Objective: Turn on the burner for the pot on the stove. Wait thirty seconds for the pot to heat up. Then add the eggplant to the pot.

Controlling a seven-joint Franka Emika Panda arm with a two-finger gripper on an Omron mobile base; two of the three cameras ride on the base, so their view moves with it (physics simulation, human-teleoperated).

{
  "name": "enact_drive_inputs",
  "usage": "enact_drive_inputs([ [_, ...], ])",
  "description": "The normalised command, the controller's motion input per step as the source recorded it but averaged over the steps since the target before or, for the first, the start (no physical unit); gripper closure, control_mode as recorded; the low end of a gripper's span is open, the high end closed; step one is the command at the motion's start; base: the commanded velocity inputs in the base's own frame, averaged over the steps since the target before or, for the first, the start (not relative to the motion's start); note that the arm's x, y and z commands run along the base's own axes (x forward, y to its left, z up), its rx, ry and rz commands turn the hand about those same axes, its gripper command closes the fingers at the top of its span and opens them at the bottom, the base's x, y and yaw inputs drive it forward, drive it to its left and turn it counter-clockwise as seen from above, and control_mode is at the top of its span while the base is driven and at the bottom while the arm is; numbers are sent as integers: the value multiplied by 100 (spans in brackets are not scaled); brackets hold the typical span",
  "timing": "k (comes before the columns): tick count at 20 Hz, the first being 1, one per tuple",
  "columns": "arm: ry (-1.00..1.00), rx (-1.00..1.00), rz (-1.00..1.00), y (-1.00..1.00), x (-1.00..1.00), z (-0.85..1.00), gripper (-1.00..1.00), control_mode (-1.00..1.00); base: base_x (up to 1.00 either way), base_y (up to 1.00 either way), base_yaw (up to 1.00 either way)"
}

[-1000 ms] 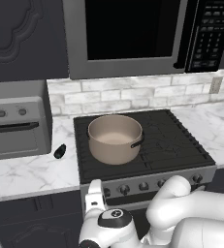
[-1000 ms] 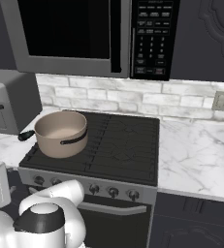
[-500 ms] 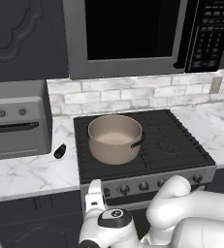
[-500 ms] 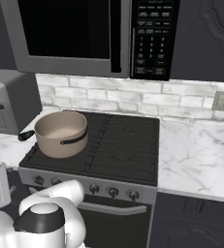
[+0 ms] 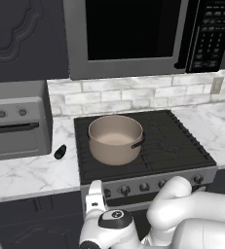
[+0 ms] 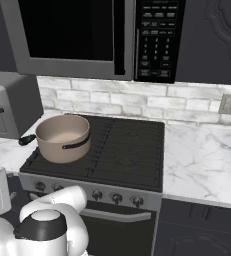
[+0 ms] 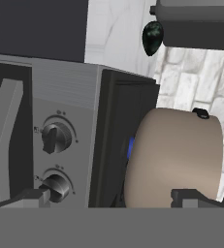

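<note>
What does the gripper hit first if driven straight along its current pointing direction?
Probably the stove: in the hand view the open gripper aims at the black cooktop edge, right where the pot wall begins. The cooktop edge looks nearer, but depth is unclear, so it could be the pot.

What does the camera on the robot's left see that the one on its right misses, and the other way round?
Left base view: more of the front of the toaster oven with both its knobs, and the carved cabinet door above it.

Right base view: the bar handle below the knobs of the stove.

Both: the tan pot on the stove's left side, the microwave overhead, the wall outlet, and the small dark eggplant on the counter left of the stove.
</note>
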Motion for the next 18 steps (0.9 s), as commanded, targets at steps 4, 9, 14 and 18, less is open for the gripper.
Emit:
enact_drive_inputs([
  [4, 0, 0, 0, 0, 0, 0, -100, -100, 0, 0, 0],
  [9, 0, 0, 0, 0, 0, 0, -100, -100, 0, 0, 0],
  [14, 0, 0, 0, 0, 0, 0, -100, -100, 0, 0, 0],
  [18, 0, 0, 0, 0, 0, 0, -100, -100, 0, 0, 0],
])
